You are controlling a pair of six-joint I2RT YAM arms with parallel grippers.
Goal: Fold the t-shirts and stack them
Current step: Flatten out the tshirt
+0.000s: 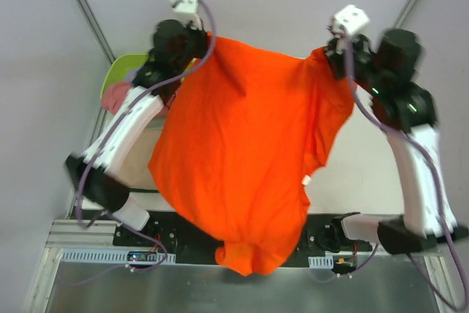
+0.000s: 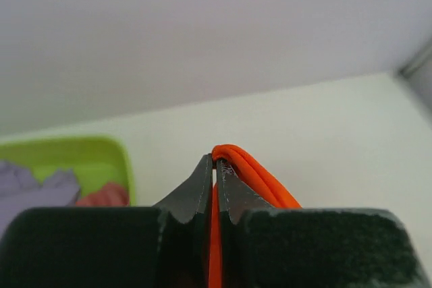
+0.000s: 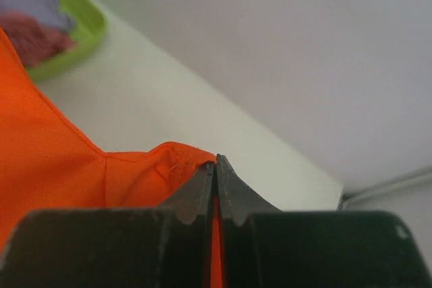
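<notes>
The bright orange t-shirt [image 1: 245, 152] hangs spread in the air between both arms, its lower end drooping past the table's near edge. My left gripper [image 1: 192, 43] is shut on its upper left corner; the left wrist view shows the jaws [image 2: 217, 161] pinching a folded orange hem [image 2: 253, 173]. My right gripper [image 1: 331, 53] is shut on the upper right corner; the right wrist view shows its jaws [image 3: 214, 160] closed on orange cloth [image 3: 61, 173]. The dusty pink shirt [image 1: 115, 97] and the lavender shirt [image 2: 34, 183] lie in the green tub. The tan shirt is partly hidden.
The lime-green tub [image 1: 121, 70] stands at the table's far left; it also shows in the left wrist view [image 2: 101, 150] and the right wrist view [image 3: 81, 38]. The white table [image 1: 363, 174] lies under the shirt. The arm bases sit at the near edge.
</notes>
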